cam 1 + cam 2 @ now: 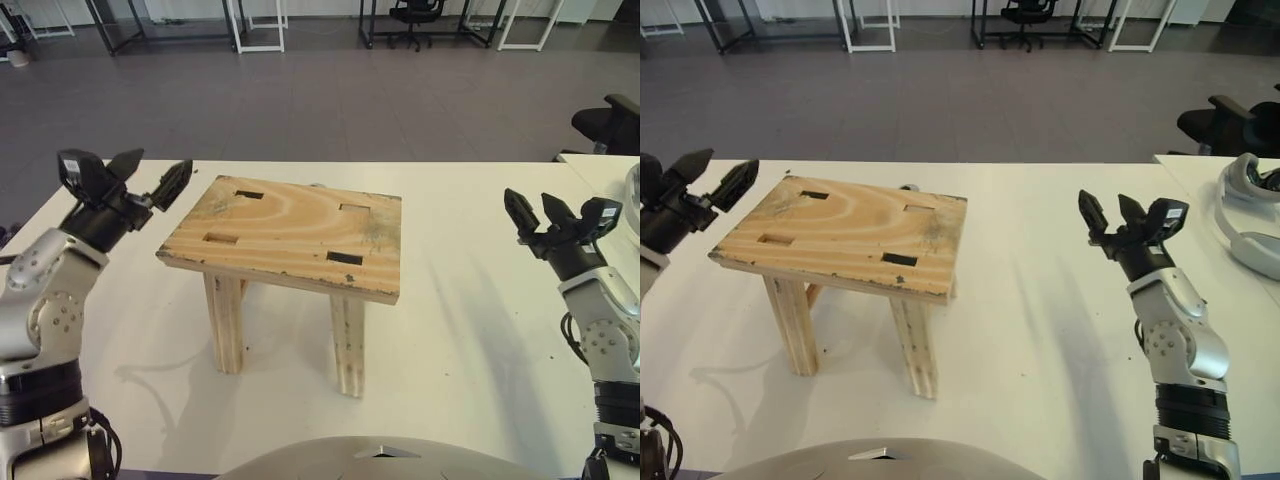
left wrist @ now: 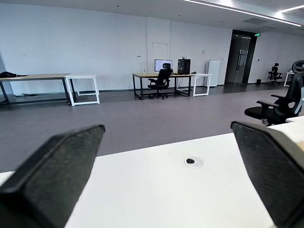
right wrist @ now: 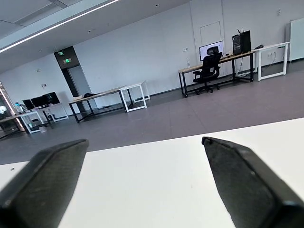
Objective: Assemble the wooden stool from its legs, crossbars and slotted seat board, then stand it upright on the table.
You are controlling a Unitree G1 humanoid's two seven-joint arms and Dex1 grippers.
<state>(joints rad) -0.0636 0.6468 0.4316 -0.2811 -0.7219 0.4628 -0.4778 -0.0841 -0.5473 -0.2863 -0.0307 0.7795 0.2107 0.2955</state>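
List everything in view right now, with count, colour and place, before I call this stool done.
pale wooden stool with slotted seat board: one, light wood, upright mid-table, two dark slots and two wood-coloured ones in the seat
white table: one, white, under the stool
white headset: one, white and grey, neighbouring table, far right
black office chairs: two, black, one far across the floor, one by the right table
left gripper: one, black, open, raised beside the seat's left edge, gap showing
right gripper: one, black, open, raised at right, apart from the stool
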